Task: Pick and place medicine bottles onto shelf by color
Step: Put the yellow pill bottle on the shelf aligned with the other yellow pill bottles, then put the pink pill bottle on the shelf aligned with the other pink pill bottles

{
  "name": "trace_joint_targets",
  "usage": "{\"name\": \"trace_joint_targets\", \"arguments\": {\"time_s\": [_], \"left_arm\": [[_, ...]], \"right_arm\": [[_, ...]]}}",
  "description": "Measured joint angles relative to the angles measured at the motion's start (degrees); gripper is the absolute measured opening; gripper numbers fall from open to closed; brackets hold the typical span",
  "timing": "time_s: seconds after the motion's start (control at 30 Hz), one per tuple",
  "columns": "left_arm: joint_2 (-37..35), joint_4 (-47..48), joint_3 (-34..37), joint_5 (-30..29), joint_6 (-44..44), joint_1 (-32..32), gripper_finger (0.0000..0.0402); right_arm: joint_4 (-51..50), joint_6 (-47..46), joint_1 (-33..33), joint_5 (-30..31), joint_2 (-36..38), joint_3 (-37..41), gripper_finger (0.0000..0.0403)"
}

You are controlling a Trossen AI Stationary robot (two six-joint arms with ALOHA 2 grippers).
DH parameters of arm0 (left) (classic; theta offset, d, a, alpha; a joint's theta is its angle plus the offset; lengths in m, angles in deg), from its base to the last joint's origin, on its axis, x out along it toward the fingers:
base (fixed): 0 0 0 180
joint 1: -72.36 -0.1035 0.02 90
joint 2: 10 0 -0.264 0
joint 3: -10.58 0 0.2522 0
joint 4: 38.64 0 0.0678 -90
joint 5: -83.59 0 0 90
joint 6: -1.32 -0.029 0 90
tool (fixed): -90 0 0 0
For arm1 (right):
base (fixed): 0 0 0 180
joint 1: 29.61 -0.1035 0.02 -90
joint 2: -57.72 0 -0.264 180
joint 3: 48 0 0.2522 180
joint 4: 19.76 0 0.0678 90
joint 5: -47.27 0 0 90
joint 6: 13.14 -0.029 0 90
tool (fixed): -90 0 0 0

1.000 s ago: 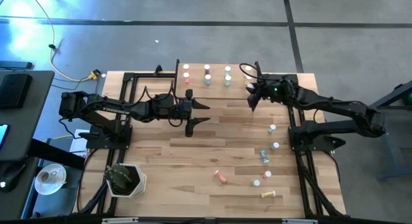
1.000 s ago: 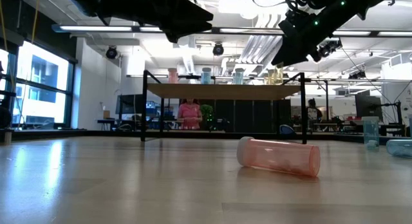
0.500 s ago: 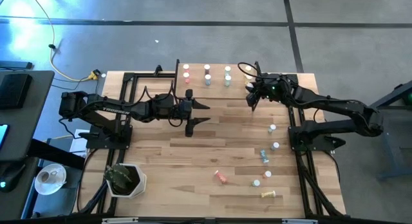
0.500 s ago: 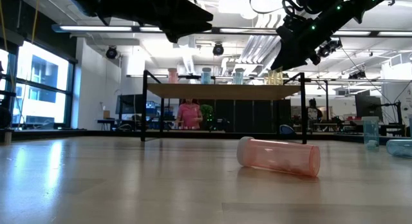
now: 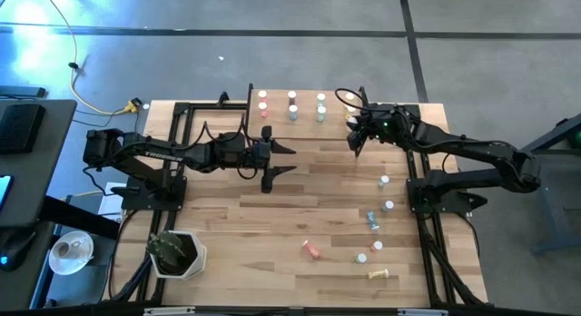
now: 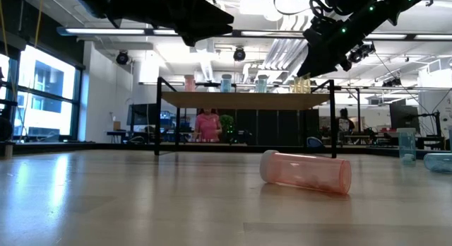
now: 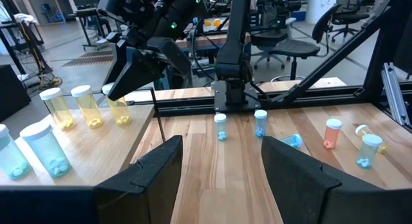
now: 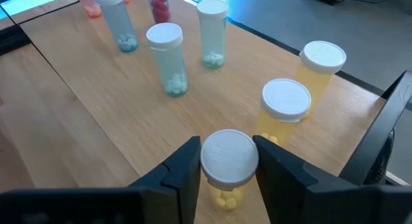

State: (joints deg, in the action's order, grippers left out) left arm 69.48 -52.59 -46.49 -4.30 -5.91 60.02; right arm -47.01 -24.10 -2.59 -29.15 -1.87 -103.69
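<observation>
I am a two-armed robot at a wooden table (image 5: 272, 216), seen from above, from table height and from each wrist.

My right pincer (image 8: 225, 161) is over the right end of the shelf (image 5: 300, 104), a small raised light-wood board at the far edge of the table. Its two dark fingers (image 8: 183, 169) stand on either side of the white cap of a yellow bottle (image 8: 228, 169) that stands upright on the shelf. The fingers are close against the cap; I cannot tell whether they grip it or have just let go. Just beyond stand two more yellow bottles (image 8: 286, 111), upright and near each other. Farther along the shelf stand two pale green bottles (image 8: 167, 60), then a blue bottle (image 8: 119, 21), then red ones (image 8: 158, 5) at the far end.

My left pincer (image 7: 219, 179) hangs above the middle of the table, beside the shelf's front edge, with its fingers (image 7: 151, 176) spread apart and nothing between them.

On the table's right half, more bottles wait: several with white caps stand upright near my right arm's base (image 5: 385, 182), a red bottle (image 6: 305, 172) lies on its side nearer the front, and a yellow one (image 5: 381, 275) lies on its side at the front edge.

A person in a pink top (image 6: 207, 125) stands in the room far behind the shelf.
</observation>
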Motion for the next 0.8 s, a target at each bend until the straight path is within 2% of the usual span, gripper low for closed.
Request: {"name": "trace_joint_targets", "arguments": {"time_s": [0.57, 0.8], "left_arm": [[0.0, 0.0, 0.0, 0.0, 0.0, 0.0, 0.0202], [0.0, 0.0, 0.0, 0.0, 0.0, 0.0, 0.0202]], "right_arm": [[1.4, 0.0, 0.0, 1.0, 0.0, 0.0, 0.0171], [3.5, 0.0, 0.0, 1.0, 0.0, 0.0, 0.0174]]}}
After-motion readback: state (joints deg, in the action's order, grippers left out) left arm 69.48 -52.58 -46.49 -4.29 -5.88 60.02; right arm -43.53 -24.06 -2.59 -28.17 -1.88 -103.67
